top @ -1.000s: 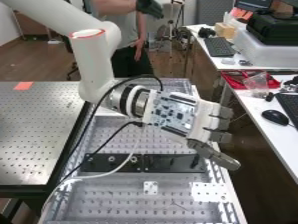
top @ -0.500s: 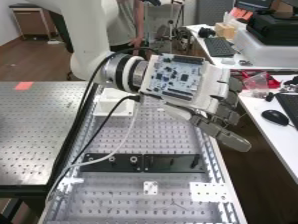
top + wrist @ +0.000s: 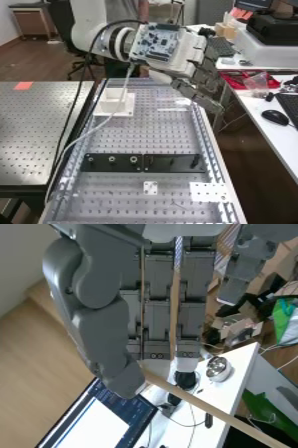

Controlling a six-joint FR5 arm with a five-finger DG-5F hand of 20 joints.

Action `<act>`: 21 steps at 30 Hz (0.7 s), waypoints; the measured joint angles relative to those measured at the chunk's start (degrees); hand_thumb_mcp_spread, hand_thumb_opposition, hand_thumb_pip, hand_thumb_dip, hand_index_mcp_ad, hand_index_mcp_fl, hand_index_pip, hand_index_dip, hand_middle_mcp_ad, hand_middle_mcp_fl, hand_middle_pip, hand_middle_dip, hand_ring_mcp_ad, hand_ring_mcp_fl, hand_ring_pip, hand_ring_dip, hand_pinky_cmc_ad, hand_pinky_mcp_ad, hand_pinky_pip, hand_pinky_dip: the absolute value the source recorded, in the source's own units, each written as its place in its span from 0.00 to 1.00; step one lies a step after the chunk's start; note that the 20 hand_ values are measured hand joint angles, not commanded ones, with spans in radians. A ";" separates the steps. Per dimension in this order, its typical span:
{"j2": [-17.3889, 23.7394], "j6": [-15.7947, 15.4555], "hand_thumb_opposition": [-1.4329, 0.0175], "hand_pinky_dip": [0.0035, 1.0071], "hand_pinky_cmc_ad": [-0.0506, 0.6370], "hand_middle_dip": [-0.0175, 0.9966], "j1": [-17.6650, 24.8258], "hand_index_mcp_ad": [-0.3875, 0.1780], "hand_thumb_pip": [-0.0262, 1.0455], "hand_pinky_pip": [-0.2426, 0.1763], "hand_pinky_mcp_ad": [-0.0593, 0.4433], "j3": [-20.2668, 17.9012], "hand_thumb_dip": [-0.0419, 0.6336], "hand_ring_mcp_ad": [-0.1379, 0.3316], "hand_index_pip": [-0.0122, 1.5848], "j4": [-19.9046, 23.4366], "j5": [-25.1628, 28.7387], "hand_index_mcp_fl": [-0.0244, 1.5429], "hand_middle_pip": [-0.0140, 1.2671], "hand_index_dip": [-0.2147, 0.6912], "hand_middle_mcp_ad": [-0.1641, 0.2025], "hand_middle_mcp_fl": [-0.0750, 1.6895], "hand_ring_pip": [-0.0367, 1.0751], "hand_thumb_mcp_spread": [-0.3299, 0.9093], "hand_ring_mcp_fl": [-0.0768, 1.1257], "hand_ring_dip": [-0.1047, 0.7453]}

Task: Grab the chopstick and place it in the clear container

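Wrist view: my fingers (image 3: 157,316) and thumb (image 3: 103,339) pinched the chopstick (image 3: 207,406), its length jutting beyond them, probably for dropping in.

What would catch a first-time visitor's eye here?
Probably the dark-fingered hand hanging over the far end of the bench in the high view, a bare circuit board on its back. Next, in the wrist view, a slim wooden chopstick juts out from beside its thumb tip.

In the wrist view, the picture's edge is cropping the chopstick (image 3: 214,409) and the thumb (image 3: 106,326) is partly covering it; overhead, the arm (image 3: 89,26) is running out of frame.
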 joint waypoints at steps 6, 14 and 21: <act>0.02 1.77 0.28 0.17 0.56 0.68 7.22 0.62 0.50 0.73 0.67 0.84 0.50 0.33 0.66 -3.15 10.76 0.58 0.44 0.25 0.41 0.64 0.11 0.81 0.88 0.74; -2.68 5.98 0.27 0.17 0.57 0.68 15.73 0.62 0.50 0.76 0.70 5.24 0.50 0.33 0.66 -10.62 23.47 0.58 0.44 0.25 0.42 0.64 0.12 0.80 0.88 0.74; -7.47 15.29 0.27 0.18 0.57 0.68 20.72 0.62 0.50 0.77 0.70 11.75 0.50 0.33 0.66 -22.28 30.51 0.58 0.44 0.25 0.42 0.64 0.12 0.80 0.88 0.74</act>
